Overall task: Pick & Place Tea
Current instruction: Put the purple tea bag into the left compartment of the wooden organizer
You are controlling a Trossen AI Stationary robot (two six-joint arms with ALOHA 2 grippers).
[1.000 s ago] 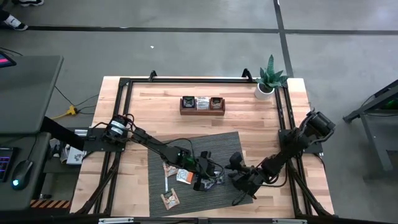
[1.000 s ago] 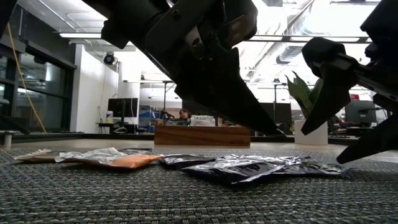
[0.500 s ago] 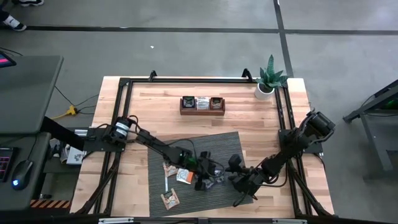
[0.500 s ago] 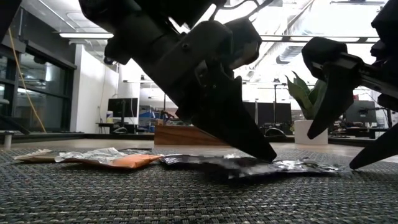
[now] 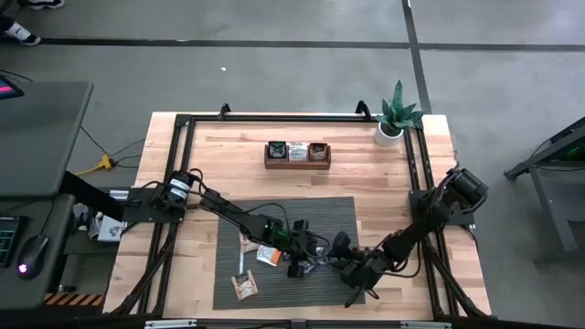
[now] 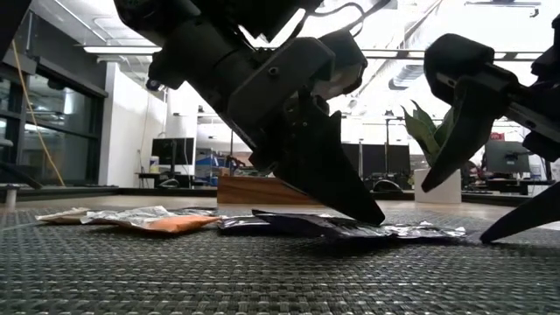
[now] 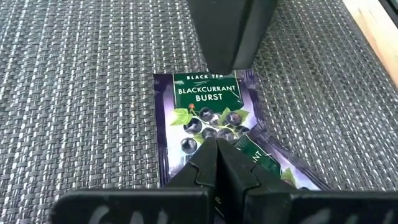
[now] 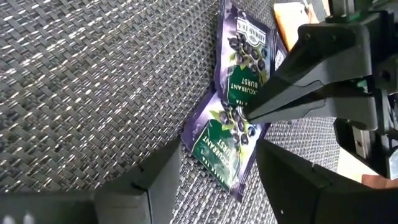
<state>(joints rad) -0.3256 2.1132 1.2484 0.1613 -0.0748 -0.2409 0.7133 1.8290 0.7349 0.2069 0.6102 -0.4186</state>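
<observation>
The task is judged to be at an early stage: several tea sachets (image 5: 267, 256) are seen lying loose on the grey mat (image 5: 338, 212), while only a few are held in the wooden box (image 5: 297, 153) beyond the mat. The left end effector (image 7: 216, 144) is pressed together on a blackcurrant sachet (image 7: 202, 112) near the mat's middle, not yet lifted. The right end effector (image 8: 214, 171) is held spread just beside it, nothing gripped.

The high view looks straight down on the whole light wooden table (image 5: 228, 146). The low view sits on the grey woven mat (image 6: 175, 271), facing 12 o'clock. Both wrist views press close over two overlapping purple blackcurrant sachets (image 7: 202, 118) (image 8: 242, 62).
</observation>
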